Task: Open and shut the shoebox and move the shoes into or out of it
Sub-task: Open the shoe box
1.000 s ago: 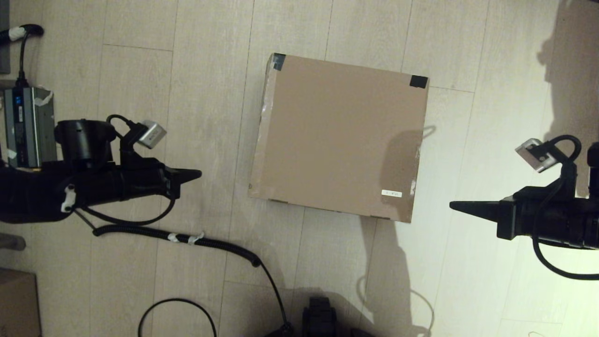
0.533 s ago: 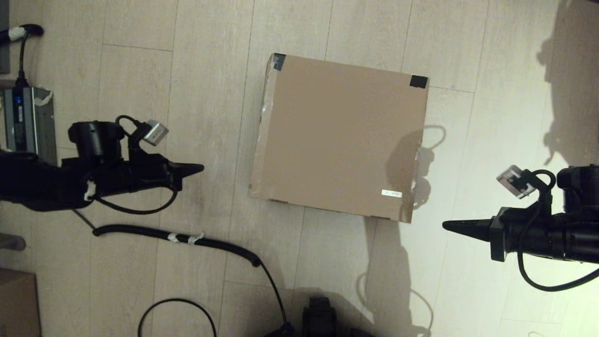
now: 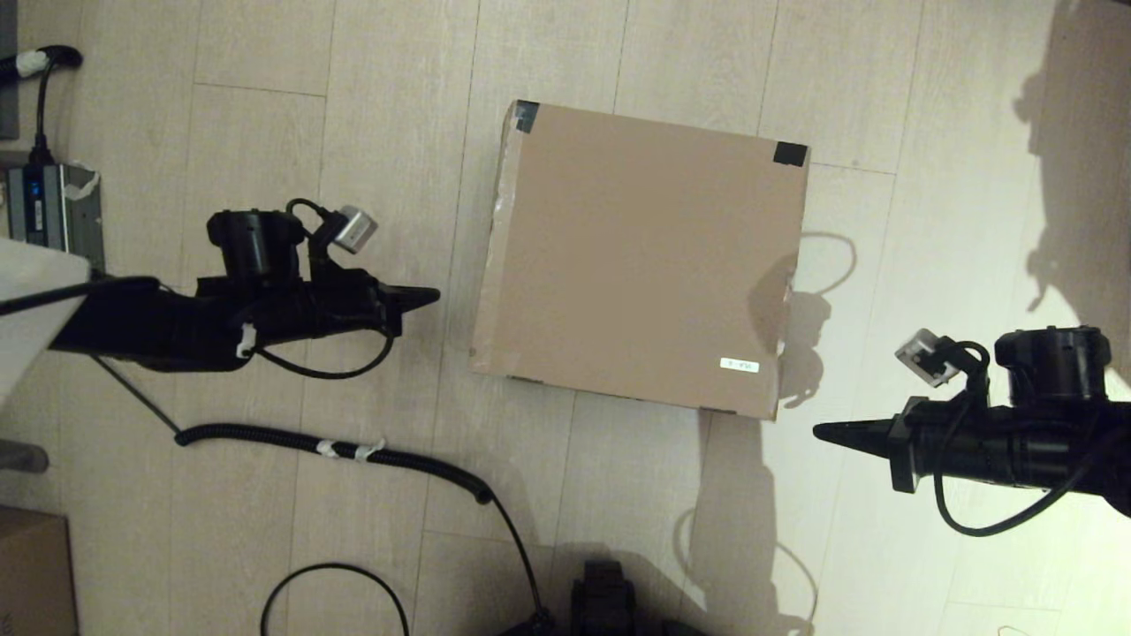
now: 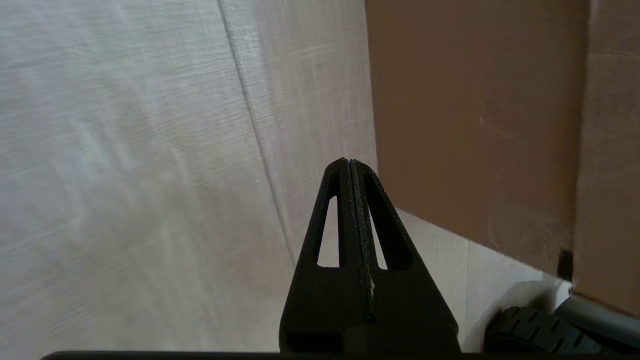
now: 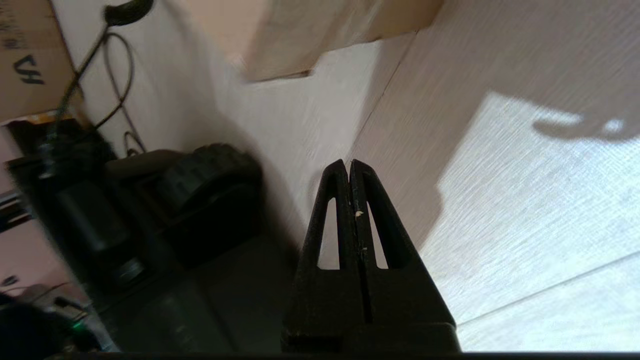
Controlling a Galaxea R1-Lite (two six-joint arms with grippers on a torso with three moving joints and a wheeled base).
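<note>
The shoebox point(image 3: 641, 256) lies on the floor with its lid down, black tape on its two far corners and a small white label point(image 3: 740, 365) near its front right corner. Its brown side point(image 4: 475, 125) fills part of the left wrist view. My left gripper point(image 3: 433, 296) is shut and empty, pointing at the box's left side a short way from it. My right gripper point(image 3: 817, 432) is shut and empty, off the box's front right corner, pointing left. Both show pressed fingers in the wrist views point(image 4: 348, 162) point(image 5: 348, 162). The shoes are hidden.
A coiled black cable point(image 3: 353, 450) runs across the floor front left. A grey power unit point(image 3: 53, 221) sits at the far left, a plain carton point(image 3: 31, 574) at the front left corner. The robot's base and wheel point(image 5: 210, 195) lie near the front.
My left arm has moved right toward the box's left side. My right arm has moved nearer and left, toward the box's front right corner. The box has not moved.
</note>
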